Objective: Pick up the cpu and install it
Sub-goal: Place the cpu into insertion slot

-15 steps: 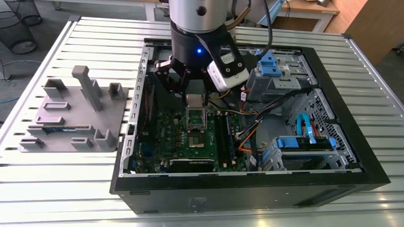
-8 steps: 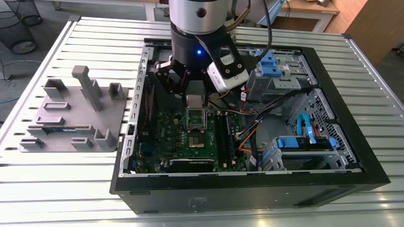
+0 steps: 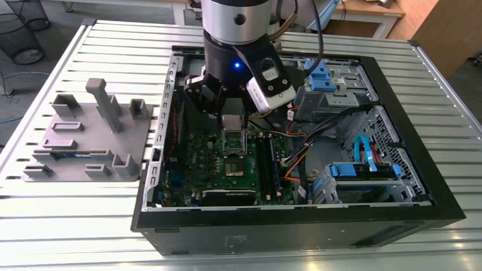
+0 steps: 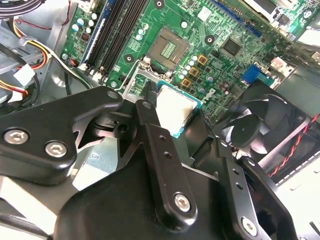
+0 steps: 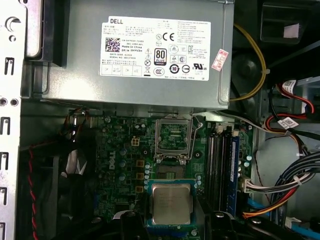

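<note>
Silver-grey metal tops the small square cpu (image 5: 171,202), green-edged, clamped flat in the black tool (image 4: 175,109).

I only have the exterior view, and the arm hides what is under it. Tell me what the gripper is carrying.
Observer: In the second wrist view the gripper is shut on the cpu, with a black finger at each side of it.
Operator: Give me which face is showing.
Observer: In the first wrist view its silver metal top faces the camera, with a green rim around it.
Operator: Report what sits behind the arm.
Observer: A grey metal box with a white label, right beside the green motherboard.
</note>
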Tool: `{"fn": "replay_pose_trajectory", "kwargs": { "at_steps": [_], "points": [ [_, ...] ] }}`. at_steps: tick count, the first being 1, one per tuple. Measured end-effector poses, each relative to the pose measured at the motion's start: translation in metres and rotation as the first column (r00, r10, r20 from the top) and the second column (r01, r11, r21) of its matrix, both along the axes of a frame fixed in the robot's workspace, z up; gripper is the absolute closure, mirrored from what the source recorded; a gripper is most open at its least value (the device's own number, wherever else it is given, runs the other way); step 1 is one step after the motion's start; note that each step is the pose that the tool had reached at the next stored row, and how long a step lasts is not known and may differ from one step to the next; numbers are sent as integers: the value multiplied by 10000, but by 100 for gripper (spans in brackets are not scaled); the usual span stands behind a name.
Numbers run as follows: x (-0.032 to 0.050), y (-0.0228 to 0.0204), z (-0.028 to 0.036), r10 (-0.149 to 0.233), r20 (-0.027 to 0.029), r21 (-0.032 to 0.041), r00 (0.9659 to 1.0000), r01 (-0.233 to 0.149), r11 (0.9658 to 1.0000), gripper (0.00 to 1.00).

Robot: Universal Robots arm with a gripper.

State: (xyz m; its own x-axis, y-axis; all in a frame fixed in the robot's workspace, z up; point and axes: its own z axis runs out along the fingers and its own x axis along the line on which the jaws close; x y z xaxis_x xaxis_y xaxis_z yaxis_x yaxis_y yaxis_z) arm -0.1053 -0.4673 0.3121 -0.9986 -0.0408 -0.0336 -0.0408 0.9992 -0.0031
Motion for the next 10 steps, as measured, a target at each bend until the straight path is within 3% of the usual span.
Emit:
{"fn": "replay_pose_trajectory", "kwargs": {
  "at_steps": [10],
  "points": [
    [-2, 0, -30, 0, 1, 8, 10000, 0, 10000, 53]
  ]
}}
